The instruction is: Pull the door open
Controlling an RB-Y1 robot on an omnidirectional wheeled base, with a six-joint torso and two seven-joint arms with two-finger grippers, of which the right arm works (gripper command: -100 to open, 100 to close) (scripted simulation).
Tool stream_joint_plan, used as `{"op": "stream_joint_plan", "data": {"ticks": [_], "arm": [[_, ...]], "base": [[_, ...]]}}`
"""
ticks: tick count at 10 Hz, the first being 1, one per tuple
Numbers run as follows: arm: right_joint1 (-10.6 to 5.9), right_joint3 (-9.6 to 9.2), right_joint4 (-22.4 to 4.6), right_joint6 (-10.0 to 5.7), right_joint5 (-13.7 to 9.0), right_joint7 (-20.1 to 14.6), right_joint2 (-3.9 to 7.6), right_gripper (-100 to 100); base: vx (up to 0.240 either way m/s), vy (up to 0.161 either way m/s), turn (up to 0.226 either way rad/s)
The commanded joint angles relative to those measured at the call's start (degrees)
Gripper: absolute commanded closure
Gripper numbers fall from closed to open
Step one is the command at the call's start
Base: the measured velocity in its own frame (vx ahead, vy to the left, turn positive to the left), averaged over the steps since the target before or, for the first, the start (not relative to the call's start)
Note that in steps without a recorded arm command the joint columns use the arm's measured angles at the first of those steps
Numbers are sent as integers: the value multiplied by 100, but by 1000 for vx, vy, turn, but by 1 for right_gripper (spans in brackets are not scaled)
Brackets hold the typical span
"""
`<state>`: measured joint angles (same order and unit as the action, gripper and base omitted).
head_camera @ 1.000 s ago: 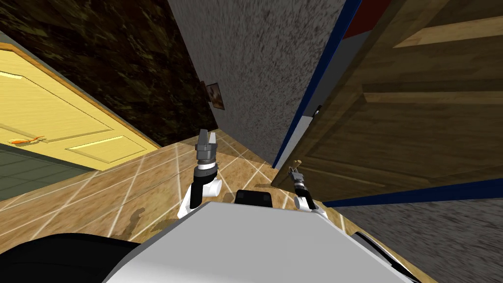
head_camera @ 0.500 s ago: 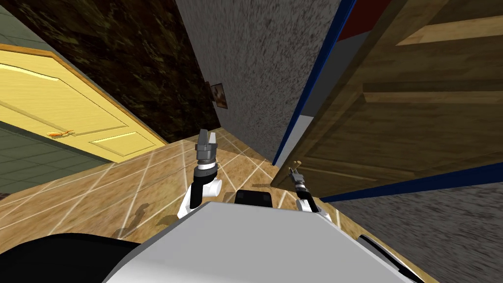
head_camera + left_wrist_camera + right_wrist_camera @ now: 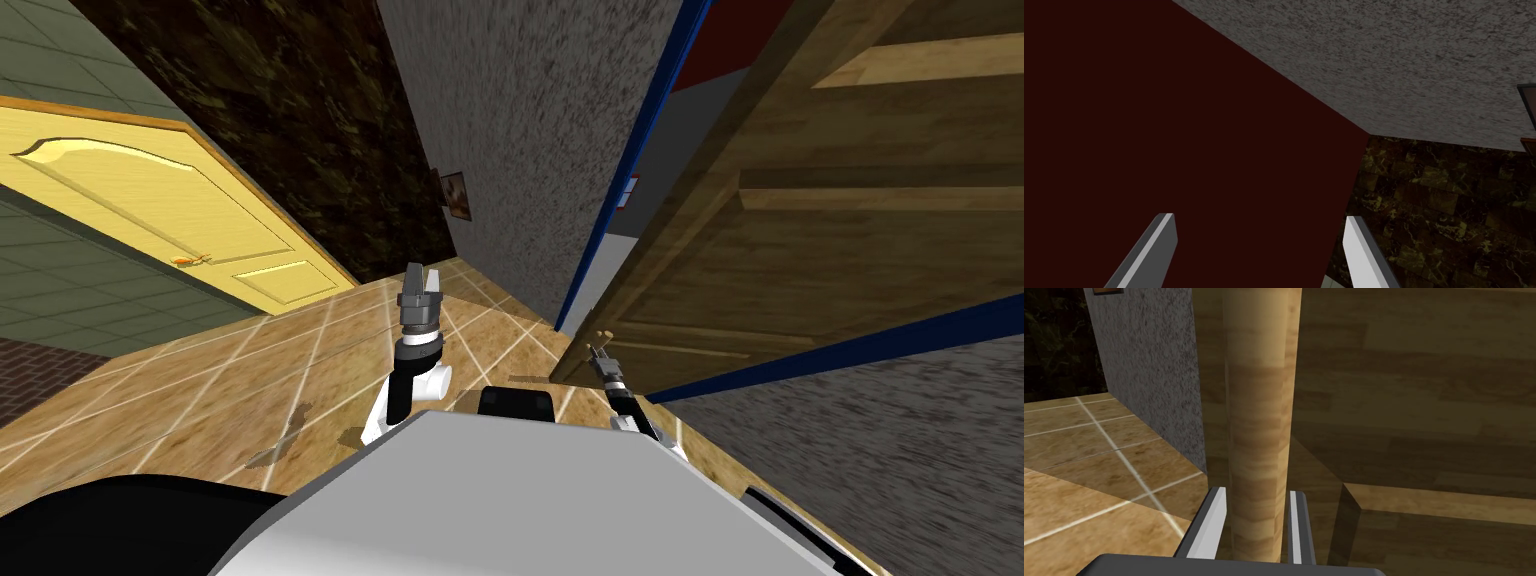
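Door: the brown wooden door fills your 2 o'clock. It already stands partway off its blue frame, with the gap at 1 o'clock.
Handle: a round wooden bar stands off the door's face near its free edge, low at 1 o'clock.
Right gripper: the right gripper is clamped across the handle. Its fingers press on opposite sides, and the bar sits out at the fingertips, away from the gripper's body.
Left gripper: the left gripper hangs at 11 o'clock above the tiled floor, blades spread and holding nothing.
Handling: expect a heavy, rigid slab that moves only on its hinges. It will not flex, so your hand has to follow its arc.
Surface: the bar looks smooth and round, so thin blades may slip along it or turn about it.
Hold: the seat you have looks shallow. A grip out at the fingertips would likely slide off.
Risk: a straight tug against the arc could wrench the grip loose.
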<state>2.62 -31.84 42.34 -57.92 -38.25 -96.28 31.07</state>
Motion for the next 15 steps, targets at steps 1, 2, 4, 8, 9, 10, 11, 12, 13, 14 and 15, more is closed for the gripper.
{"op": "stream_joint_plan", "data": {"ticks": [1,2,4,8,9,10,11,12,13,14,15], "arm": [[0,0,0,0,0,0,0,100],[72,-123,-19,-138,43,-106,76,100],[145,-253,-34,-306,85,-217,182,100],[293,-516,-63,-647,170,-444,397,100],[234,-478,-88,-595,163,-398,329,100],[272,-561,-155,-726,187,-475,371,100],[278,-578,-171,-756,191,-493,383,100],[292,-615,-206,-823,201,-533,409,100],[306,-655,-244,-895,211,-576,438,100],[321,-696,-282,-969,221,-620,467,100],[336,-735,-319,-1040,231,-662,496,100]], "base": [[-112,-20,19],[-150,-21,117],[-219,-68,139],[-209,-89,115],[-102,-26,22],[-172,-36,165],[-200,-62,154],[-174,-67,104],[-195,-85,164],[-212,-86,144],[-195,-77,148]]}}
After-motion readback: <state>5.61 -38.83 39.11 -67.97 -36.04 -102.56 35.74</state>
